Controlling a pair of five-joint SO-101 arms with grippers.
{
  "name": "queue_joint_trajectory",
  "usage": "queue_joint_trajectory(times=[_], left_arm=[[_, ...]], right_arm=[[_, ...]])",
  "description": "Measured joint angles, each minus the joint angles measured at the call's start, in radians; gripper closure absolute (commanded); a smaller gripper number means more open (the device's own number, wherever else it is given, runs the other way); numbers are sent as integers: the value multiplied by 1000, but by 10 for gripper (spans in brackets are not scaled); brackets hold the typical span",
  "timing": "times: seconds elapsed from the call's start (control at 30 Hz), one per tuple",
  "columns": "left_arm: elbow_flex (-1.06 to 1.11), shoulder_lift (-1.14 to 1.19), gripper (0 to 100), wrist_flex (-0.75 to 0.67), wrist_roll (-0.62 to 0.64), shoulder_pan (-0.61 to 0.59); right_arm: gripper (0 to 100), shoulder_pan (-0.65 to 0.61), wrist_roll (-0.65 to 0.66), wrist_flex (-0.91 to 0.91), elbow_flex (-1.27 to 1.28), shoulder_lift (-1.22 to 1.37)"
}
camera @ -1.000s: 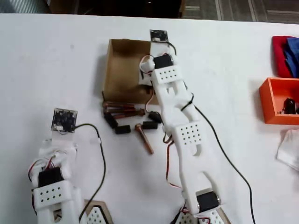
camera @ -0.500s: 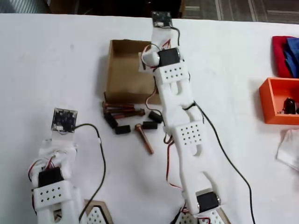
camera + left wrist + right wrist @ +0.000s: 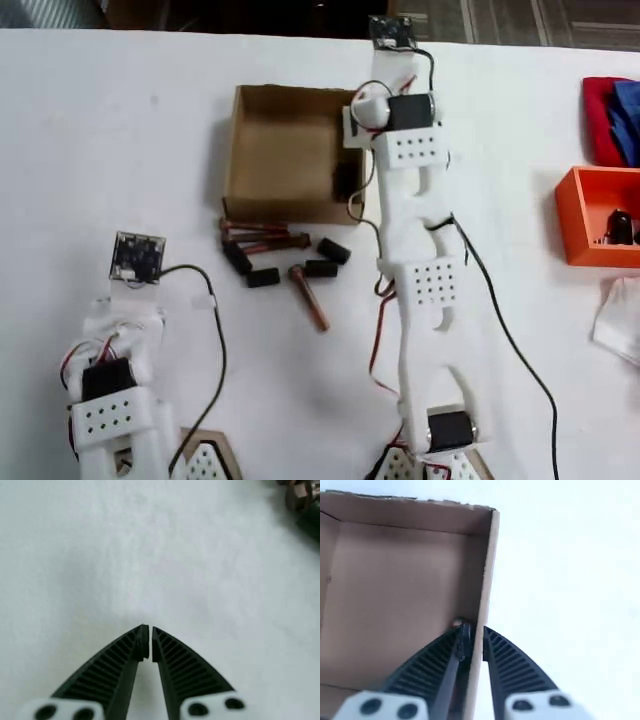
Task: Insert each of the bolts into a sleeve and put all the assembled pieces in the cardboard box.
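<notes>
Right pincer (image 3: 474, 636) swung right — astride cardboard box (image 3: 480, 570) wall.

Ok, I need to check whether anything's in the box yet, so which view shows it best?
The high view: the whole box shows from above, a dark piece on its floor, though the right arm covers its right wall. The right wrist view has one inner corner close up. The left wrist view looks at the table.

High view overhead, much of the table (image 3: 120, 120); wrist views close, downward; right shares cardboard box (image 3: 395, 580).
</notes>
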Motion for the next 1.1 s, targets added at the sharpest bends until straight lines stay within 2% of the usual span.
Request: queue_joint_trajectory(times=[0.47, 1.0, 1.1], left_arm=[[0, 0, 954, 0, 0, 6], [0, 0, 954, 0, 0, 6], [0, 0, 954, 0, 0, 6]], right_arm=[[971, 12, 0, -100, -6, 160], [966, -2, 5, -103, -6, 132], [933, -2, 8, -103, -6, 80]])
